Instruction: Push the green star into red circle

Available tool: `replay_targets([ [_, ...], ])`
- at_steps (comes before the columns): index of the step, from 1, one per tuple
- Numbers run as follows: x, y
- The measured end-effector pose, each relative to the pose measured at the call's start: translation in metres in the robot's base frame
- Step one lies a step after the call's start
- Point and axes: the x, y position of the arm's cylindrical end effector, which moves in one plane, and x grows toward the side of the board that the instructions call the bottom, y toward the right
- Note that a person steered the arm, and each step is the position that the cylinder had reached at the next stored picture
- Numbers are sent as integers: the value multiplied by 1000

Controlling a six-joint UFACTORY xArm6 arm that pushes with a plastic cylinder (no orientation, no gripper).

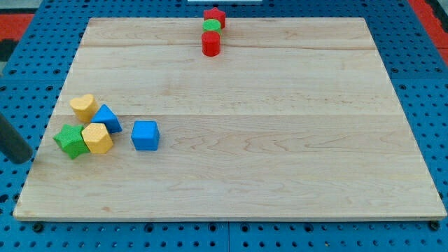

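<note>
Our rod (14, 140) leans at the view's left; my tip (28, 159), holding nothing, sits left of the green star (70, 141), just off the wooden board (280, 140).

The wooden board (280, 140) carries a red block (215, 14), green block (211, 26) and red cylinder (211, 43) in a line at its top edge, and near its left edge a yellow heart (83, 106), blue triangle (107, 117), green star (70, 140), yellow hexagon (97, 138) and blue cube (145, 135).

Pale wooden plank tabletop (280, 126), grain running left-right, faint seams between boards. It sits on a blue perforated metal pegboard (427, 84) visible on all sides. Red perforated patches at the view's top corners (21, 21). Even light, soft shadows.
</note>
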Motion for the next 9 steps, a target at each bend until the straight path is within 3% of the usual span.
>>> replay_targets([
  [2, -30, 59],
  [3, -47, 57],
  [4, -47, 104],
  [6, -16, 119],
  [7, -13, 155],
  [9, -78, 175],
])
